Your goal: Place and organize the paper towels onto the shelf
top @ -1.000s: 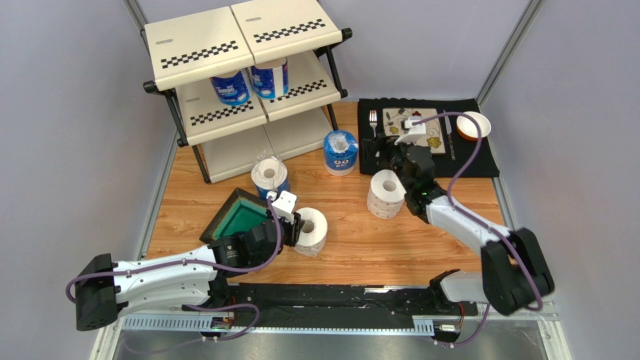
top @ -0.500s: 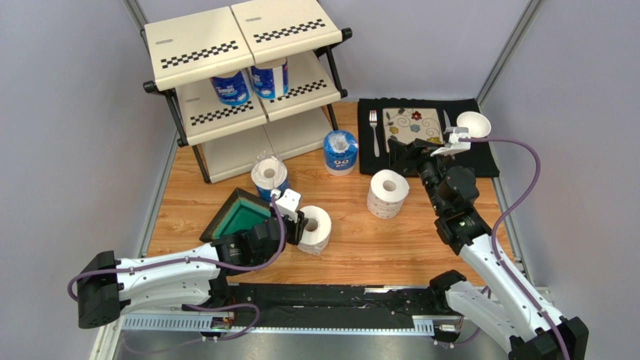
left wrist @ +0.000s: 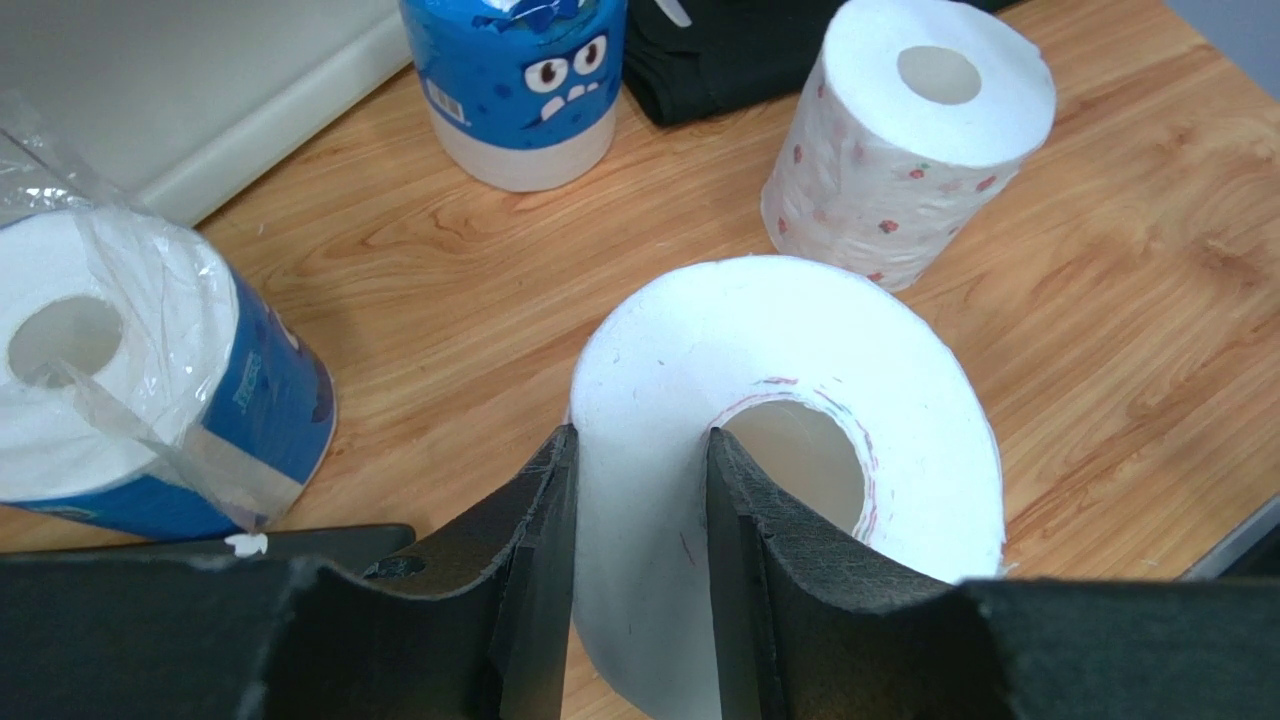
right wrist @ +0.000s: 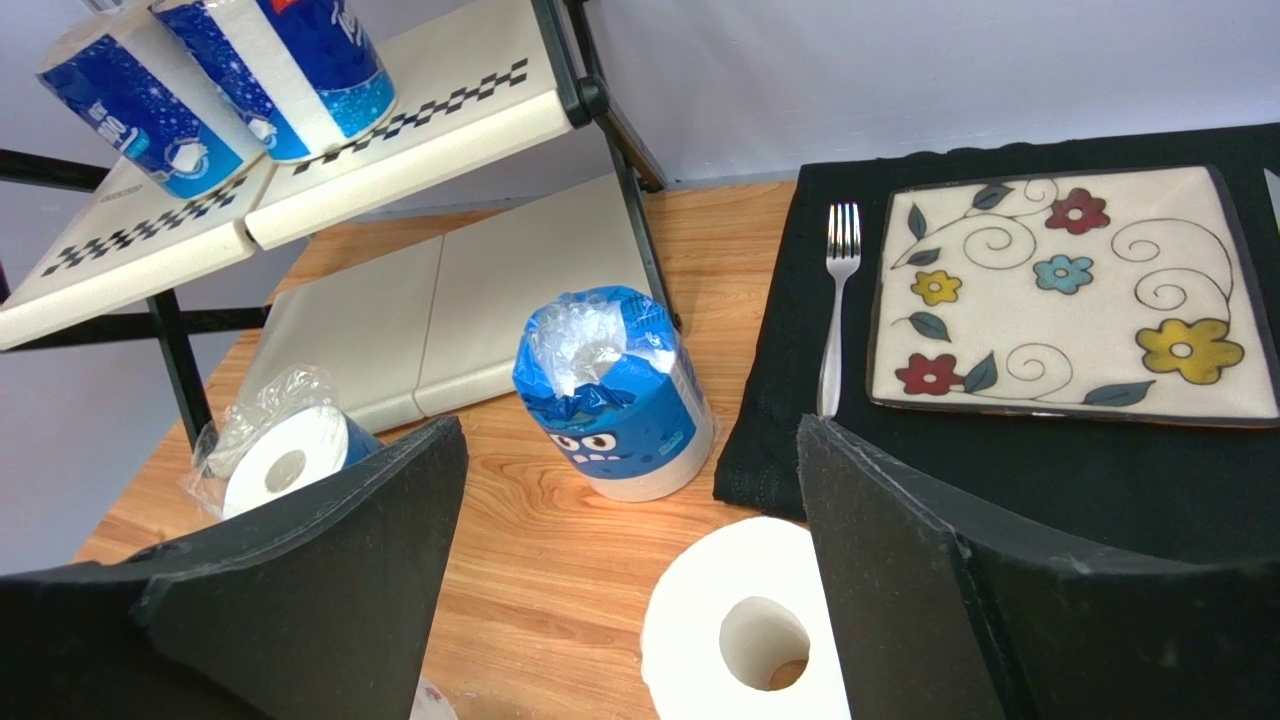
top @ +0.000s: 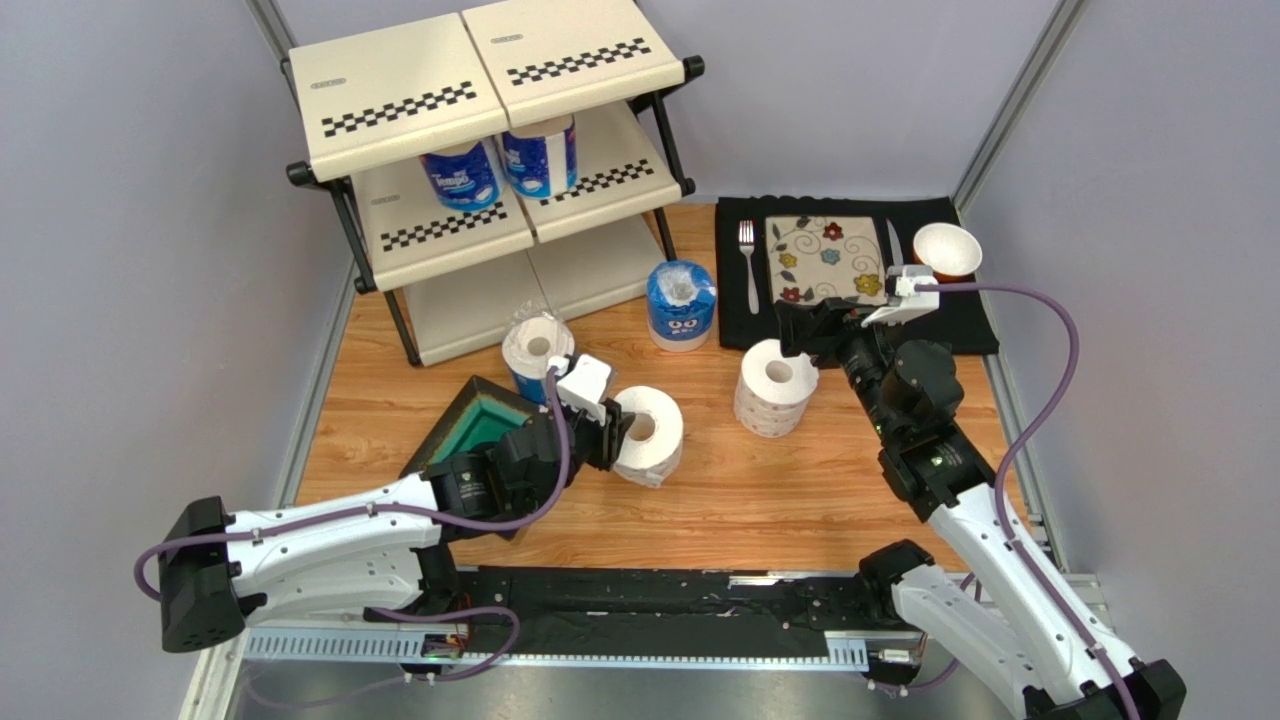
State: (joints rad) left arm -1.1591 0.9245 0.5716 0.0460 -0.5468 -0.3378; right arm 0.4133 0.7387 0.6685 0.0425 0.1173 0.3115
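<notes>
**A:** Four rolls are off the shelf (top: 394, 93), and the shelved pair (top: 463, 177) stands on its middle tier. What does the left claw (left wrist: 639, 450) have?

**B:** The plain roll (left wrist: 796, 405), pinched through its wall with one finger in the core and one outside. The roll is roughly upright and, I judge, clear of the table (top: 721, 480).

**A:** What could go wrong?

**B:** The paper is soft, so the wall could squash or slide out of so thin a pinch. The roll's bulk hangs off to one side, and a quick swing might twist it loose. The bagged roll (top: 538, 351) stands near the line to the shelf, so a low carry could knock it over. The tier gap looks tight, so the roll may catch the top panel's edge.

**A:** And the right claw (right wrist: 628, 431)?

**B:** It is spread wide and holds nothing, hovering just behind the spotted roll (top: 774, 390). If it comes down, a finger could clip the rim and tip that roll, or snag the mat (top: 962, 318) beside it. The blue roll (top: 681, 305) stands near as well.

**A:** What about the surface and the room?

**B:** The table is smooth wood grain, so a dropped roll would run. The mat at the far right carries a plate (top: 824, 248), a fork (top: 747, 245) and a bowl (top: 947, 251). A green tray (top: 478, 428) lies by the left arm. Grey walls (top: 135, 225) close in on both sides, and the shelf fills the far-left corner, which leaves little room to swing.
</notes>
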